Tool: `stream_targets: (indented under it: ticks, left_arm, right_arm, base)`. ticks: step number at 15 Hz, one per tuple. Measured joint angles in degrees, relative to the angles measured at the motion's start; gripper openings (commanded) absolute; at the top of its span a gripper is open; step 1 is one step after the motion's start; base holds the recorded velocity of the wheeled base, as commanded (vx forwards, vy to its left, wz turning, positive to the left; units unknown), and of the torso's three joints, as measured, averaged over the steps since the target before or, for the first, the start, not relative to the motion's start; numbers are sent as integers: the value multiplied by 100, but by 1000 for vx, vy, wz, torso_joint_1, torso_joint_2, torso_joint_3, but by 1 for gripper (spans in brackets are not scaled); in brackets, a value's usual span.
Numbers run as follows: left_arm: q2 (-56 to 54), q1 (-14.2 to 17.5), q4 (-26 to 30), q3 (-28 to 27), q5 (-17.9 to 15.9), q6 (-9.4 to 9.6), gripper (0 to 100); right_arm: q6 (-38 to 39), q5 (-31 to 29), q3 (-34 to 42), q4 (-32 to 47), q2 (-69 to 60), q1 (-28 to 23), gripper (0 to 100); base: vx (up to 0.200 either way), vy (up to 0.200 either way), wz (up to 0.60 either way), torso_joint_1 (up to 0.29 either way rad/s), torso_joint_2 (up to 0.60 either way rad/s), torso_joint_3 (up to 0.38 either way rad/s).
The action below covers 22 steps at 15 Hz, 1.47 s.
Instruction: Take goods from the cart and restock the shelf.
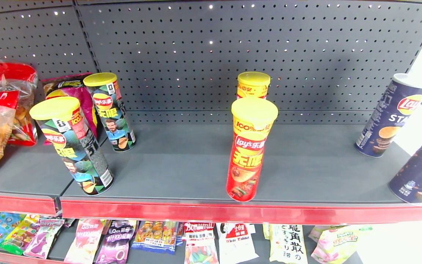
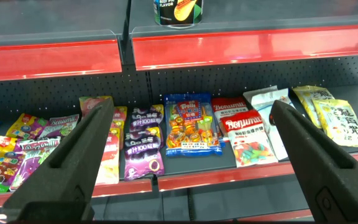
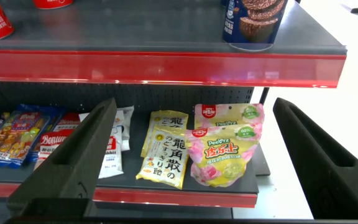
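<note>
Open gaps on the shelf
Bare shelf board [image 1: 181, 161] lies between the front green can [image 1: 73, 146] and the front red can [image 1: 249, 150]; another gap separates it from the blue can [image 1: 390, 117]

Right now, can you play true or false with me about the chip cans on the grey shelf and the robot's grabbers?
1. The tall red chip can with the yellow lid stands upright near the front edge of the grey metal shelf. True.
2. Another yellow-lidded red can stands right behind it. True.
3. The dark blue chip cans stand at the shelf's left end. False: they stand at its right end.
4. The left gripper and the right gripper each hold a can. False: both are open and empty.
</note>
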Motion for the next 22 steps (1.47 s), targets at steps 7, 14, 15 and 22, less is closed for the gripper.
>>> stream_targets:
  ticks: [7,14,15,22]
  left_arm:
    - [0,0,0,0,0,2,100]
    - [0,2,-2,0,0,2,100]
    - [0,0,0,0,0,2,100]
    - [0,2,0,0,0,0,100]
  right_arm:
    - [1,2,-2,0,0,0,100]
    - [1,2,-2,0,0,0,100]
    - [0,2,-2,0,0,0,100]
    - [1,0,-2,0,0,0,100]
  base:
    - [0,0,0,0,0,0]
    - [0,0,0,0,0,0]
    - [0,0,0,0,0,0]
    - [0,0,0,0,0,0]
